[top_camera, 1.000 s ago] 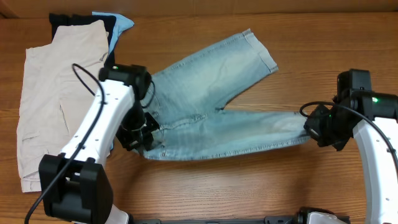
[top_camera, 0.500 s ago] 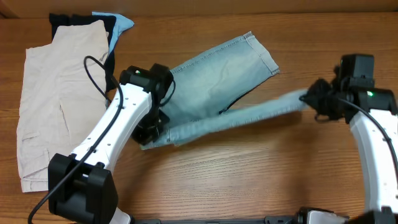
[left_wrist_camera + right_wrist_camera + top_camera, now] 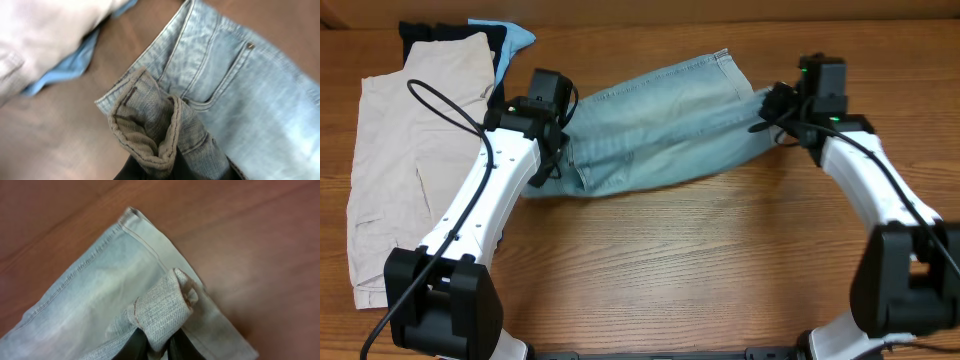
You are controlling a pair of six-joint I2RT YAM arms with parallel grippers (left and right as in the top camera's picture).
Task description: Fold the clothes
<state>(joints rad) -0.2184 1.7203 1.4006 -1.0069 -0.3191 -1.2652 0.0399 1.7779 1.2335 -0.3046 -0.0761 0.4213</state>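
With the left gripper (image 3: 170,172) clamped on the waistband (image 3: 142,125) of the denim shorts (image 3: 660,130) and the right gripper (image 3: 155,350) clamped on a hem (image 3: 162,305), both should lower together, matching edges.

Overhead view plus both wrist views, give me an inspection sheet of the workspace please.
Surface: wooden table, brown grain.
Job's things: denim shorts doubled leg over leg; beige cargo shorts at left, lying over a black garment and a bright-blue garment.
Clutter: nothing seen.
Grippers: left gripper shut on the waistband; right gripper shut on the hem end.
Cables: black cable looping off the left arm; another along the right arm.
Surroundings: brown band past the far edge.
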